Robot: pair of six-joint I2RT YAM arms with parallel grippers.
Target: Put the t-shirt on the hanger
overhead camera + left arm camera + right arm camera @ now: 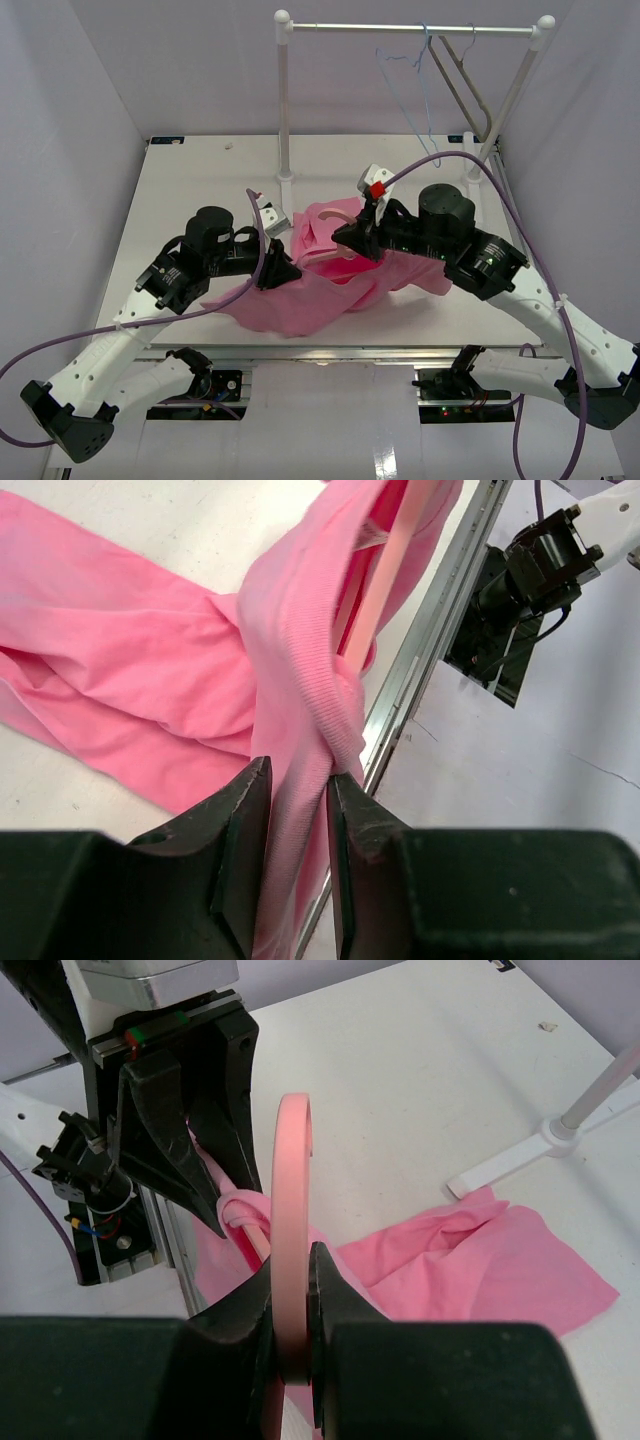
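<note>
1. The left gripper is reaching in low from the left on a bent arm, pointing toward the middle of the table. Its jaws are standing narrowly apart, pinching the ribbed collar of the t-shirt.
2. The right gripper is angling in from the right, facing the left one and clamping tight on the curved hook of the hanger.
3. The t-shirt is lying crumpled between the two grippers, its collar lifted, with a bar of the hanger running inside it.

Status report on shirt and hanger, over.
Left pincer shut on collar of soft pink cloth t-shirt. Right pincer shut on curved hook of pink plastic hanger. Nothing seen blocking.
</note>
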